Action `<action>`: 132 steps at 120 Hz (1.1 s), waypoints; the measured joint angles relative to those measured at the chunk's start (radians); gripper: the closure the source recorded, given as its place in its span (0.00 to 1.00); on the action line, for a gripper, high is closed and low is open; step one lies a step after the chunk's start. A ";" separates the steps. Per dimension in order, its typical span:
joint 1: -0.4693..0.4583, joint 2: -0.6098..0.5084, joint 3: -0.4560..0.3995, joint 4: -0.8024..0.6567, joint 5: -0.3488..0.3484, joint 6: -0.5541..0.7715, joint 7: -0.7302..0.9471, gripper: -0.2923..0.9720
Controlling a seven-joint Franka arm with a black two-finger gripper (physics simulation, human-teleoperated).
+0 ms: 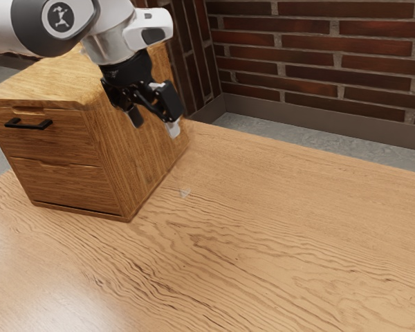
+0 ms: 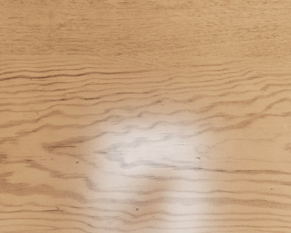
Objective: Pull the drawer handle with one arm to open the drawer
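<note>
1. Exterior view. A wooden cabinet (image 1: 135, 162) stands on the table (image 1: 283, 242) at the exterior view's left. It has two stacked drawer fronts.
2. The drawer handle (image 1: 29, 124) is a black bar on the top drawer (image 1: 55, 138), near that front's upper edge. Its long axis is horizontal, along the drawer front. It faces out toward the exterior view's lower left.
3. The top drawer front looks flush with the lower drawer (image 1: 66, 181), so the drawer reads as shut.
4. The arm (image 1: 55, 21) enters from the upper left, passing above the cabinet top. The jaws are spread with nothing between them, and one fingertip (image 1: 171, 128) is pale at its end.
5. The jaws hang off the table, beside the cabinet's side face near its top edge. The handle is well apart, to the exterior view's left of the jaws, around the cabinet's corner on the front face.
6. A brick wall (image 1: 318, 48) stands behind the table.
7. Wrist view. Bare table (image 2: 233, 58) with wavy grain lies beneath the hand, with a bright glare patch (image 2: 145, 150).
</note>
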 joint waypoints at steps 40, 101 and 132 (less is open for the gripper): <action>0.317 -0.077 -0.041 0.173 -0.022 -0.097 -0.162 0.25; 0.181 -0.451 0.315 -0.440 0.051 0.107 -0.880 0.25; 0.204 -0.349 0.407 -0.431 0.092 0.288 -1.067 0.25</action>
